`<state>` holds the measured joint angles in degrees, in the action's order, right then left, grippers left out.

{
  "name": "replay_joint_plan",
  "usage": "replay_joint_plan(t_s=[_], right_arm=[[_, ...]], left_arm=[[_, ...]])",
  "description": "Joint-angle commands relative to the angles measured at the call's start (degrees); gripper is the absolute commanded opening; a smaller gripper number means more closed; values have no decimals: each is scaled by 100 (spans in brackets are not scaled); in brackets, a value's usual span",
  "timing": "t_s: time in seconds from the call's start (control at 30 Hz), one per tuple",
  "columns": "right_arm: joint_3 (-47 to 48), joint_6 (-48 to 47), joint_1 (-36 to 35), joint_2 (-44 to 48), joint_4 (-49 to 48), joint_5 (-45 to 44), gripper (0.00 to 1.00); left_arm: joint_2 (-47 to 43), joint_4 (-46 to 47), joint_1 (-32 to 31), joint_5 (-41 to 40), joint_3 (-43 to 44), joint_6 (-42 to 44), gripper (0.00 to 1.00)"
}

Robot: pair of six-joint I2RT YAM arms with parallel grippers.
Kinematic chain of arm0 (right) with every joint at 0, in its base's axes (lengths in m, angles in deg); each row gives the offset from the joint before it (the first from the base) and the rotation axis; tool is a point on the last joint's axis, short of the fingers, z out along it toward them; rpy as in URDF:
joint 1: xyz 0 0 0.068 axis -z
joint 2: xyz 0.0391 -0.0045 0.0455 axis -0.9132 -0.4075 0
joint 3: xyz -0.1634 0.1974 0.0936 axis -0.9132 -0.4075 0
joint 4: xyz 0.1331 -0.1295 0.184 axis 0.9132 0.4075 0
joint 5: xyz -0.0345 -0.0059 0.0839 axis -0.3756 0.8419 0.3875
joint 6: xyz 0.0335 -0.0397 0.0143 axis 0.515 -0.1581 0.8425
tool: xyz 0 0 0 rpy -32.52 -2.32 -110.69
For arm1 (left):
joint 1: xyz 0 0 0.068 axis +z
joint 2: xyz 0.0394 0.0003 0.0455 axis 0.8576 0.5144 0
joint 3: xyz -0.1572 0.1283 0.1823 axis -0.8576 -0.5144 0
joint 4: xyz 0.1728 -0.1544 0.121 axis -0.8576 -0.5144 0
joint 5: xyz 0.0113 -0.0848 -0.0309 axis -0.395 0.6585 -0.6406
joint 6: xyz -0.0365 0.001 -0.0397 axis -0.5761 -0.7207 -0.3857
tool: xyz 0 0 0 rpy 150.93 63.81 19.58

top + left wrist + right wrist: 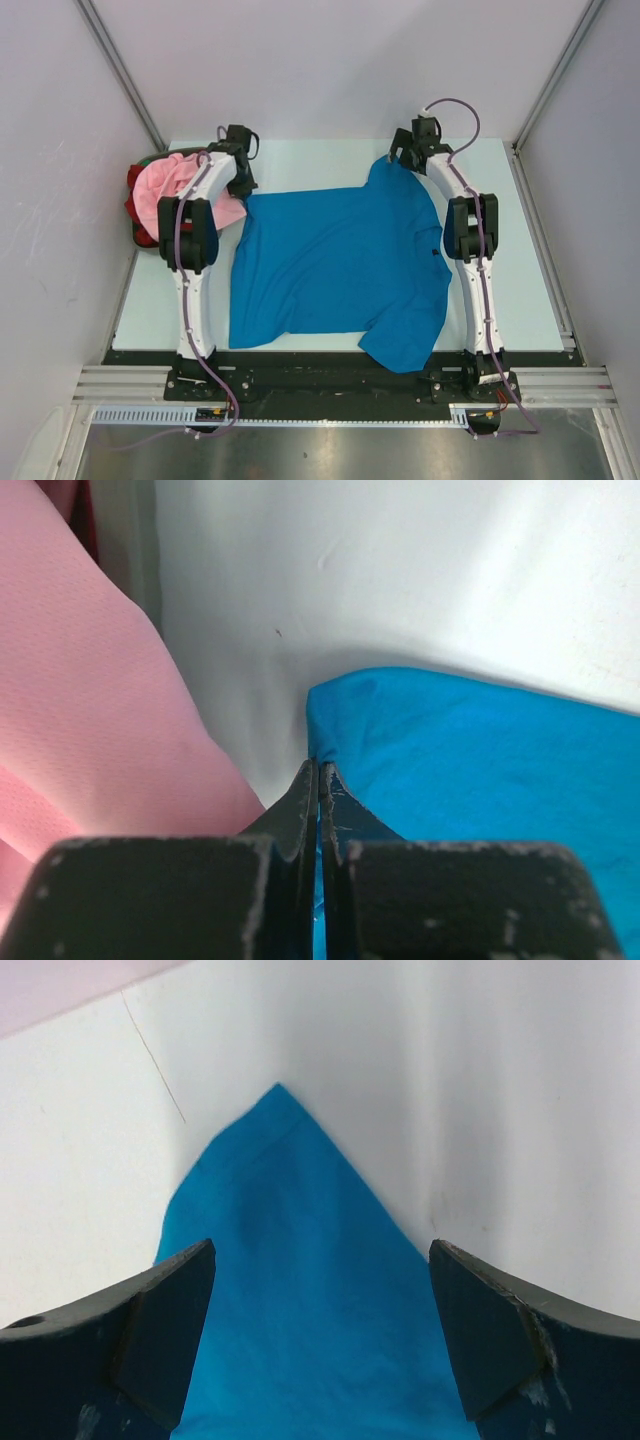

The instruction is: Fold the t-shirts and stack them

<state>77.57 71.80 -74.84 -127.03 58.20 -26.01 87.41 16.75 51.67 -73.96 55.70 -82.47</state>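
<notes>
Blue t-shirt — limp, light (take corners): left gripper pinching its far-left corner; right gripper spread over sleeve tip.

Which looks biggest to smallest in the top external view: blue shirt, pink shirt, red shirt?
1. blue t-shirt, spread flat, by far the largest.
2. pink t-shirt, bunched in a heap.
3. red t-shirt, only a sliver showing beside the pink; true size unsure.
</notes>
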Motion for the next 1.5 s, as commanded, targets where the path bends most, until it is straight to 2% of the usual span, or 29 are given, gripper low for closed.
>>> replay_joint_plan(t_s=[0.0,0.3,0.5,0.6,0.73,0.9,0.93,1.0,1.03,1.47], right_arm=[[698,91,45,-231,34,66,92],[1235,48,-87,-688,139,128,91],[1226,100,-131,-802,227,110,84],[1218,92,-149,-820,306,31,74],[1209,92,-149,-829,394,-48,49],[1191,74,-166,-837,438,-171,27],[1191,74,-158,-846,464,-197,18],[1209,65,-157,-837,456,-277,10],[1209,65,-157,-837,464,-320,1],[1042,30,202,-627,570,-822,0]], left_arm=[[-408,138,105,364,-37,-178,0],[-373,191,201,593,-99,-275,0],[-391,208,263,699,-125,-301,0],[-409,217,307,734,-143,-310,0],[-444,235,342,760,-178,-319,0],[-452,261,351,778,-222,-310,0],[-452,261,351,778,-222,-310,0],[-461,261,360,778,-222,-310,0],[-461,270,360,778,-239,-310,0],[-426,481,369,1024,-134,-301,0]])
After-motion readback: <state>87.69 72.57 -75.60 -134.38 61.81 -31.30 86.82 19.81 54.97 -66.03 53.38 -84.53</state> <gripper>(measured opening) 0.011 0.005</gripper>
